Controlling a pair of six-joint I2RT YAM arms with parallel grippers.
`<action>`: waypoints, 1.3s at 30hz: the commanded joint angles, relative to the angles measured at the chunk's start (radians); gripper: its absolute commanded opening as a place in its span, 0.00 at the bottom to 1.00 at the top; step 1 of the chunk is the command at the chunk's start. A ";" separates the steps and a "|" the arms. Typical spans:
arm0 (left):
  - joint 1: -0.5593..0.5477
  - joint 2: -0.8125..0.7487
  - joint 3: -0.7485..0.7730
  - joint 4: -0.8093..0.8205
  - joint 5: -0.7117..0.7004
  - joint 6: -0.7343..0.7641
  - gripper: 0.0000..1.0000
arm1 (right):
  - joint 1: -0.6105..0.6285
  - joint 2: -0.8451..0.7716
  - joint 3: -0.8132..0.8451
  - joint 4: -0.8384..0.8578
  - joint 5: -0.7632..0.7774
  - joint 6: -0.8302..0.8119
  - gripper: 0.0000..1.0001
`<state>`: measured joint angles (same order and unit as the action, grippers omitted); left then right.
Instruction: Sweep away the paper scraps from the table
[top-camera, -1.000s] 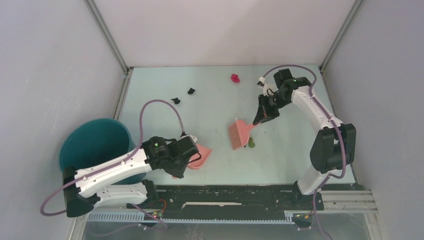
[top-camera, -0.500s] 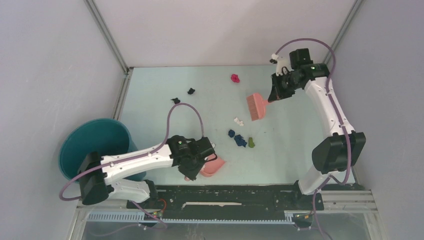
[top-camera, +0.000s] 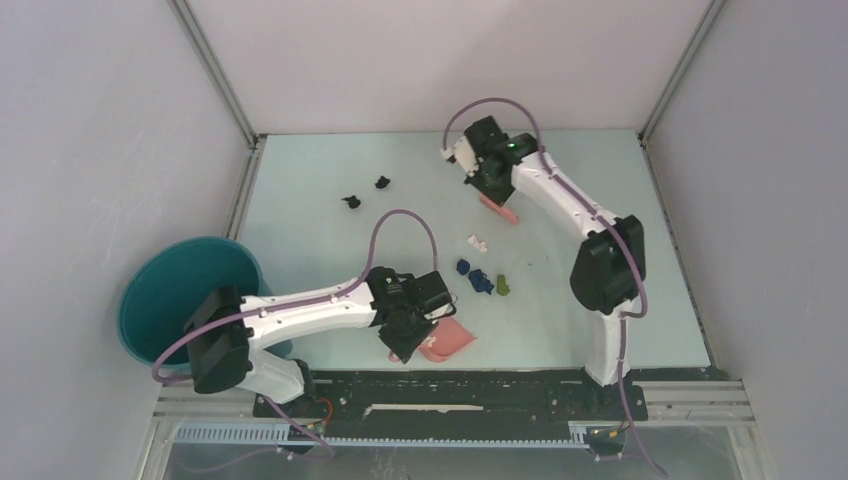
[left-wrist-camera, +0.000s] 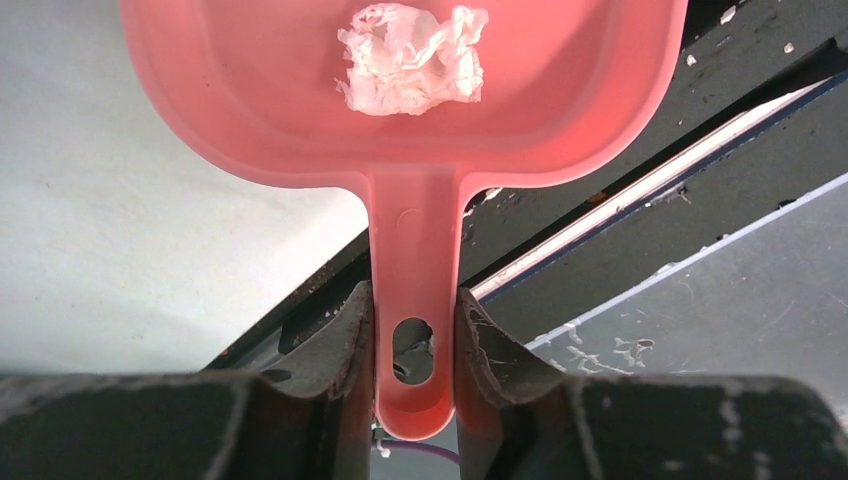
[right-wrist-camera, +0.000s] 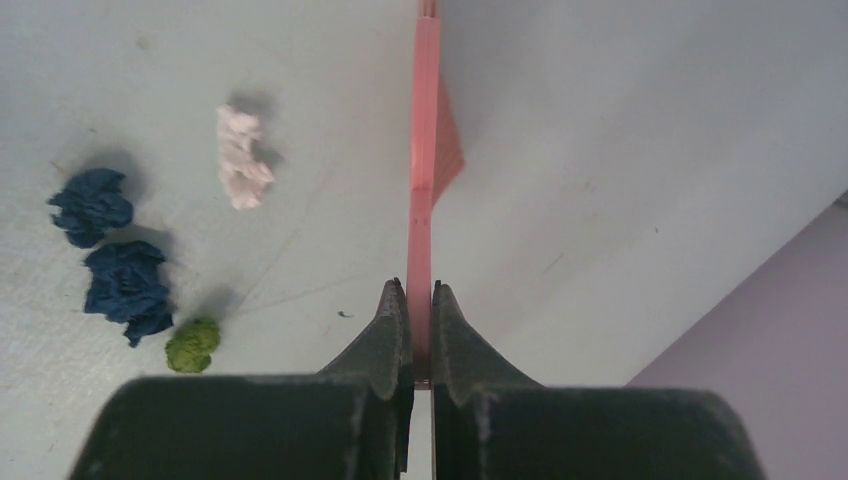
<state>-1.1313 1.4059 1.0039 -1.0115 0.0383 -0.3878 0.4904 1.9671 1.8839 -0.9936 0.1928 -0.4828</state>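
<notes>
My left gripper (left-wrist-camera: 413, 350) is shut on the handle of the salmon-pink dustpan (left-wrist-camera: 250, 110), which I hold over the table's near edge (top-camera: 447, 342). A white paper wad (left-wrist-camera: 410, 55) lies in the pan. My right gripper (right-wrist-camera: 420, 300) is shut on the thin pink brush (right-wrist-camera: 424, 150), held near the back middle of the table (top-camera: 498, 207). Two dark blue scraps (right-wrist-camera: 125, 282), a green one (right-wrist-camera: 192, 343) and a white one (right-wrist-camera: 242, 160) lie mid-table between brush and dustpan (top-camera: 481, 283). Two black scraps (top-camera: 351, 201) lie further left. No magenta scrap shows.
The round teal bucket (top-camera: 175, 290) stands off the table's left near corner, partly under the left arm. The pale mint-green table (top-camera: 600, 280) has metal rails and grey walls round it. The black base rail (top-camera: 480, 385) runs just in front of the dustpan.
The left arm carried the dustpan rightward and lower over the near edge. The right arm swung the brush from mid-table to the back middle, its gripper now covering where the magenta scrap lay.
</notes>
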 joint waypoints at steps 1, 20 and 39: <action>-0.005 0.047 0.041 0.041 0.028 0.066 0.00 | 0.087 0.054 0.104 -0.102 -0.010 -0.009 0.00; -0.004 0.167 0.049 0.117 -0.026 0.025 0.00 | 0.341 -0.221 -0.121 -0.234 -0.398 0.182 0.00; -0.006 0.116 0.039 0.136 -0.095 -0.008 0.00 | 0.135 -0.377 -0.038 -0.209 -0.475 0.270 0.00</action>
<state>-1.1397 1.5620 1.0431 -0.8761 -0.0147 -0.3664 0.6765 1.6806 1.7798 -1.2324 -0.3153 -0.2276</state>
